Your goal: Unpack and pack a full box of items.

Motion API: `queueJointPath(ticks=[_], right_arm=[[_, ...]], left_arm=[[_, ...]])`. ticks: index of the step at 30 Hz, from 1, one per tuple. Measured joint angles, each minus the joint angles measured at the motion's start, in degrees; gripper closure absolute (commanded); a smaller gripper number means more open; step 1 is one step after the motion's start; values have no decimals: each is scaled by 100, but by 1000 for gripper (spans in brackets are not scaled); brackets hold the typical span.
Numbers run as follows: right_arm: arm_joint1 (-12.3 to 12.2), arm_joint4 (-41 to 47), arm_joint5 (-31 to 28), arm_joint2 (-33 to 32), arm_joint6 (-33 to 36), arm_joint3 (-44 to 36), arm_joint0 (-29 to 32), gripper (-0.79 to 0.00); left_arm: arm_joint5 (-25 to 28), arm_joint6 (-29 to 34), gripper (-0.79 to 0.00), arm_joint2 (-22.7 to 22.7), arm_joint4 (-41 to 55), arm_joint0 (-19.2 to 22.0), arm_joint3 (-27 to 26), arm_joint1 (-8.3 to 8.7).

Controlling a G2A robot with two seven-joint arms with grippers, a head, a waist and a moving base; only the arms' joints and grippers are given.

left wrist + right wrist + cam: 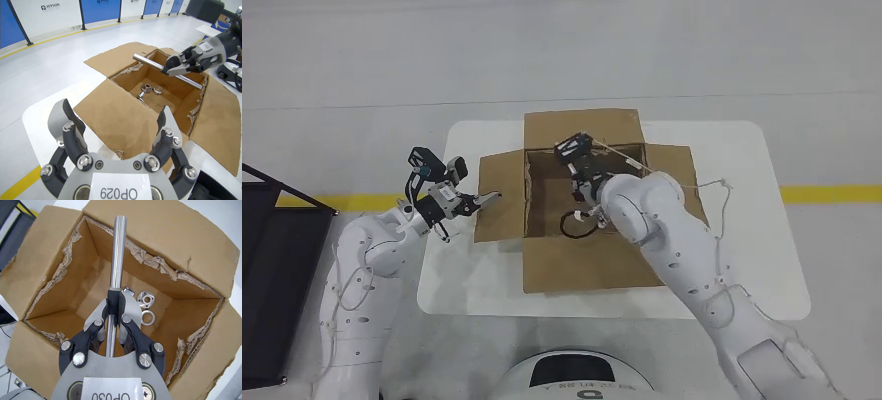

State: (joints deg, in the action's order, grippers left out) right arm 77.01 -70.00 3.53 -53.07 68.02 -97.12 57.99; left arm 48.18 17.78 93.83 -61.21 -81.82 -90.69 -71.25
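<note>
brown cardboard box (56, 294) sat open on the white table (472, 290). my right gripper (114, 303) was clenched on a long polished steel rod (119, 253) above its opening; a round metal flange (146, 299) and flat ring (148, 317) lay on its floor. my left gripper (115, 111) hovered released over a flap.

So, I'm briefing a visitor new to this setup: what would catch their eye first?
The shiny steel rod, clamped in the right gripper above the open cardboard box on the white table. Next, the small flange and ring lying on the box floor, and the left gripper, open, beside a box flap.
</note>
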Motion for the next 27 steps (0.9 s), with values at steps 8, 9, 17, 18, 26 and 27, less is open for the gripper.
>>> queueJointPath(ticks=[8,9,17,18,26,27], right_arm=[[192,-109,-394,628,533,1337,-704,0],[213,-94,-454,684,586,1482,-767,0],[434,164,-709,1083,655,2522,-1224,0],[456,187,-700,1109,624,2588,-1256,0],[607,225,-576,1298,536,2975,-1412,-372],[616,208,-531,1298,525,2993,-1419,-480]], left_arm=[[0,0,-785,0,0,0,0,0],[0,0,-785,0,0,0,0,0],[0,0,-785,0,0,0,0,0],[0,0,-785,0,0,0,0,0],[0,0,-785,0,0,0,0,0],[0,0,-785,0,0,0,0,0]])
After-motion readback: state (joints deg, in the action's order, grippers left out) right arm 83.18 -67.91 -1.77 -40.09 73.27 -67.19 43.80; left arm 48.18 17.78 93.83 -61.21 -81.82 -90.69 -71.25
